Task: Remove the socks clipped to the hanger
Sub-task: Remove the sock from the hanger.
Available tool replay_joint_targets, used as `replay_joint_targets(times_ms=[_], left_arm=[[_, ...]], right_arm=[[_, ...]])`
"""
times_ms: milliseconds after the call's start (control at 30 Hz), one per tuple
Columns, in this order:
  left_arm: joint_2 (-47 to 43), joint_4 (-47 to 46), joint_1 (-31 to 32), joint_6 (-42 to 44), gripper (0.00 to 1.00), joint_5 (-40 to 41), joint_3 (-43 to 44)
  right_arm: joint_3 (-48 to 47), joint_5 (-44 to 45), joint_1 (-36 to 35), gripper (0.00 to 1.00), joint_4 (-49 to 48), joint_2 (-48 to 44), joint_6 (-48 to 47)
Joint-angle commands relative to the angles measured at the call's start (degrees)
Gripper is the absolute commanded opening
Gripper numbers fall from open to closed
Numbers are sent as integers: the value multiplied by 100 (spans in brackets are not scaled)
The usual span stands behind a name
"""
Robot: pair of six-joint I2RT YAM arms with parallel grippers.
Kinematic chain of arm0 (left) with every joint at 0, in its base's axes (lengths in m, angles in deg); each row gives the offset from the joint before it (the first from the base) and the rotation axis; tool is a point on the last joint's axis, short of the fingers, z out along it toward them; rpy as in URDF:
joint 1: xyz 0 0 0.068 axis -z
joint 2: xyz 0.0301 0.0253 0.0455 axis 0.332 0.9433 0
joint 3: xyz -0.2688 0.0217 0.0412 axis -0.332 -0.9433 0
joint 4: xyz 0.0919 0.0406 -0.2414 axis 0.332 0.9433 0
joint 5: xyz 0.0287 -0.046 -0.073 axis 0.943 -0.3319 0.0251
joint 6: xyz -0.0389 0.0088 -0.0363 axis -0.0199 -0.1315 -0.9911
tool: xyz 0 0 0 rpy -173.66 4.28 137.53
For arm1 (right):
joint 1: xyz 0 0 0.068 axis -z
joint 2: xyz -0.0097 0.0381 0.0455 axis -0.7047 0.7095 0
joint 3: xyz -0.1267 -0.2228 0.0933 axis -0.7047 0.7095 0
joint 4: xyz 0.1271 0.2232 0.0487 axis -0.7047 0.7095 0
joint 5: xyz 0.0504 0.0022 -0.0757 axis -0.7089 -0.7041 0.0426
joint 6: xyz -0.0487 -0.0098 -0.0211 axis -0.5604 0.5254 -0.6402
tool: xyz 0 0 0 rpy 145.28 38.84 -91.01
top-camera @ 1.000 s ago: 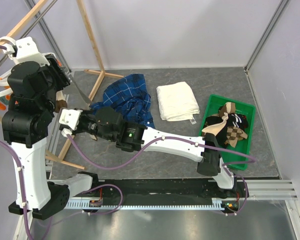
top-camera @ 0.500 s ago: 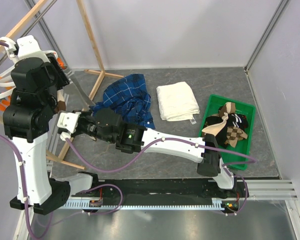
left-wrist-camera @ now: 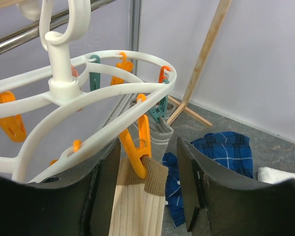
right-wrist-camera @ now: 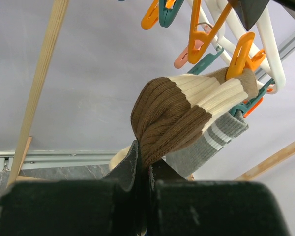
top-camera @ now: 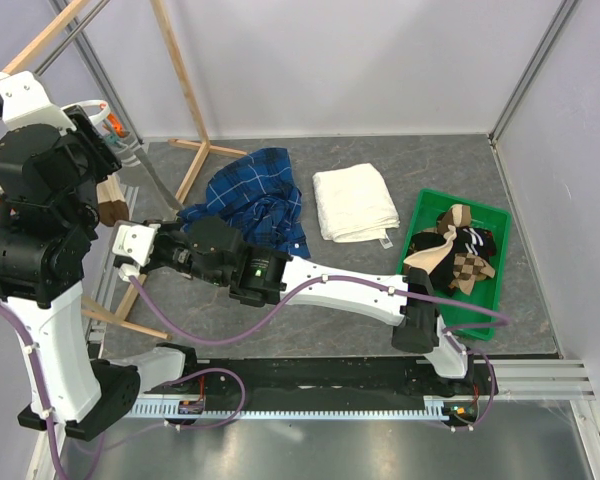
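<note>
The white round hanger (left-wrist-camera: 113,88) carries orange and teal clothespins. An orange pin (left-wrist-camera: 140,147) clips the tan cuff of a cream ribbed sock (left-wrist-camera: 137,201). A grey striped sock (left-wrist-camera: 161,140) hangs behind it on a teal pin. My left gripper (left-wrist-camera: 148,164) is open, its jaws standing either side of that pin and cuff. My right gripper (right-wrist-camera: 147,167) is shut on the brown toe of the same sock (right-wrist-camera: 187,103), which stretches up to the orange pin (right-wrist-camera: 238,51). In the top view the right gripper (top-camera: 117,222) reaches under the left arm (top-camera: 45,170).
Wooden rack poles (top-camera: 180,85) stand at the back left. A blue plaid shirt (top-camera: 255,200) and a folded white towel (top-camera: 355,200) lie on the grey table. A green bin (top-camera: 465,203) at the right holds several loose socks (top-camera: 455,255).
The left arm has swung up and to the left, and the hanger has shifted with it. The right gripper has stayed in place, still shut on the sock's toe.
</note>
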Motion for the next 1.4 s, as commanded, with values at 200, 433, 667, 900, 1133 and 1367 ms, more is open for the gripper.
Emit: replay_joint_targets(times_ms=[200,433,667,900,1133,1367], left_arm=[[85,-102,-24,437,57,671,-239],[217,-234,-24,455,56,795,-485],[367,-383,-24,481,53,997,-591],[358,-568,-24,569,25,839,-433],[253,-796,-24,692,2,399,-362],[-54,-875,-24,657,2,66,-546]], right_arm=[[-227,65,-56,0,-262,74,-79],[-96,135,-56,0,-402,-31,-88],[211,118,-56,0,-560,-198,-114],[353,91,-64,0,-640,-251,-149],[405,65,-56,0,-666,-199,-132],[790,467,-3,0,-684,-453,456]])
